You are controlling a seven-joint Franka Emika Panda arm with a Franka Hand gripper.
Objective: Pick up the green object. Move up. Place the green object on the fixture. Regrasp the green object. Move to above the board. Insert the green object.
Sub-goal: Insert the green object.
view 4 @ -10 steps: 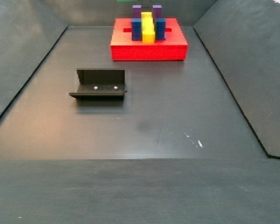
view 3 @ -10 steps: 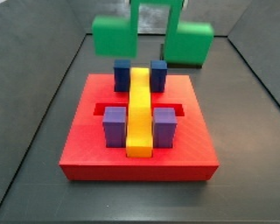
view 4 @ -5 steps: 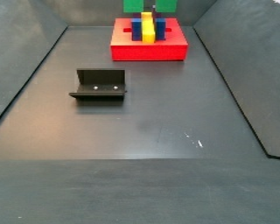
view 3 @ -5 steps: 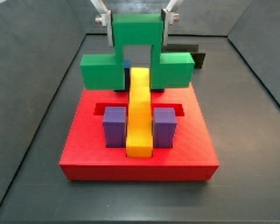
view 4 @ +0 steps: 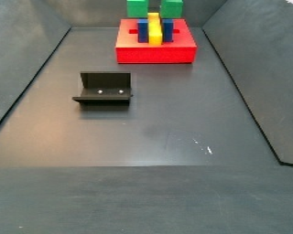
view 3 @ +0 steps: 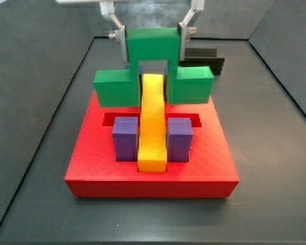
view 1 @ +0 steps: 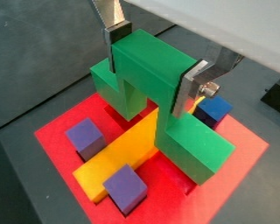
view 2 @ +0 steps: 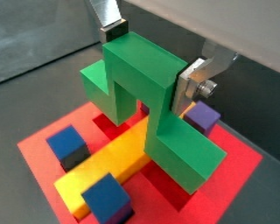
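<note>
Green object (view 4: 150, 8) top cut by frame edge; pincer (view 3: 153, 36) upper body cropped.

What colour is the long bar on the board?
Yellow, clearest in a side view; the end effector holds the green object above it.

Pincer (view 1: 154, 63) over the board (view 3: 92, 161), its fingers (view 1: 112, 22) bare brushed metal, clamped on the green object (view 1: 154, 92), which looks like matt plastic with fine ridged layers. The board shows the same ribbed red plastic. Yellow bar (view 3: 152, 124) smooth, slightly shiny. Fixture (view 4: 103, 90) matt black. Tabletop (view 4: 161, 137) dull grey, faintly scuffed.
</note>
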